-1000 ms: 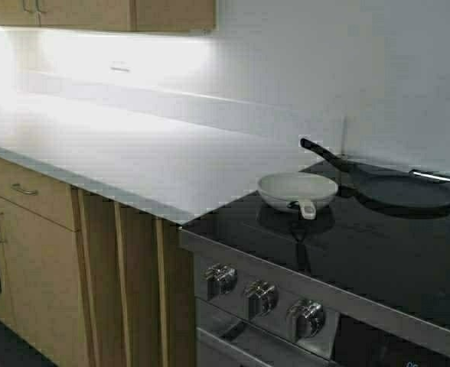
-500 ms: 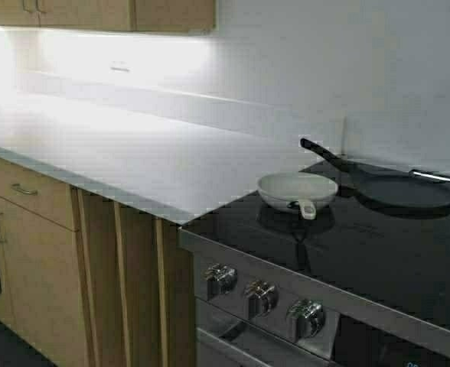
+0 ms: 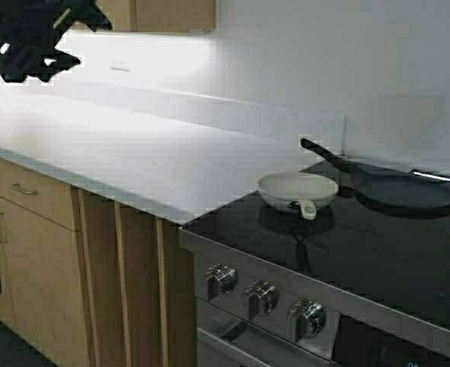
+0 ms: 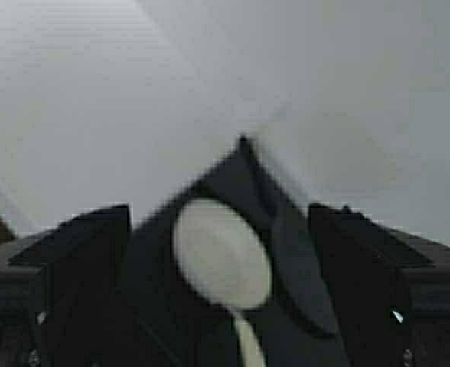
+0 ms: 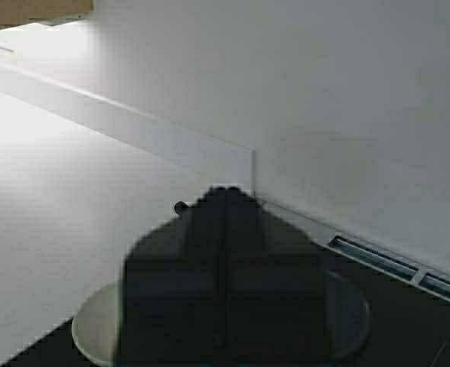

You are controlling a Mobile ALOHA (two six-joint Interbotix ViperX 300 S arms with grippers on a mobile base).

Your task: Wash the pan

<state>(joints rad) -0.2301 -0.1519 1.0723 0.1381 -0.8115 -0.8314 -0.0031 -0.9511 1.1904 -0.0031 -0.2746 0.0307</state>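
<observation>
The pan (image 3: 297,189) is sitting on the black glass cooktop (image 3: 378,252), right at the cooktop's left edge where it meets the white desk (image 3: 133,153). It's upright, cream-white inside, and its short white handle (image 3: 307,209) points toward the front of the stove. Just behind it and to the right there's a black frying pan (image 3: 399,191), whose long dark handle runs back and to the left, past the rear of the pan. From the high view I can't tell whether the two are touching, but they're really close.

The left hand (image 3: 34,38) is way up in the top left corner of the high view, above the far end of the desk near the wooden upper cabinets (image 3: 171,14), well away from the pan. In its own wrist camera its two fingers (image 4: 79,260) stand wide apart with nothing between them, and you can see the pan (image 4: 221,256) and the frying pan (image 4: 298,267) far off through the gap.

The right hand (image 5: 225,229) doesn't show up in the high view at all. Its wrist camera shows the fingers pressed flat together, holding nothing, with the pan's pale rim (image 5: 91,329) peeking out on the left behind them and the black frying pan on the right.

Down front there are three chrome knobs (image 3: 262,297) on the stove, and light wood drawers (image 3: 26,191) under the desk.
</observation>
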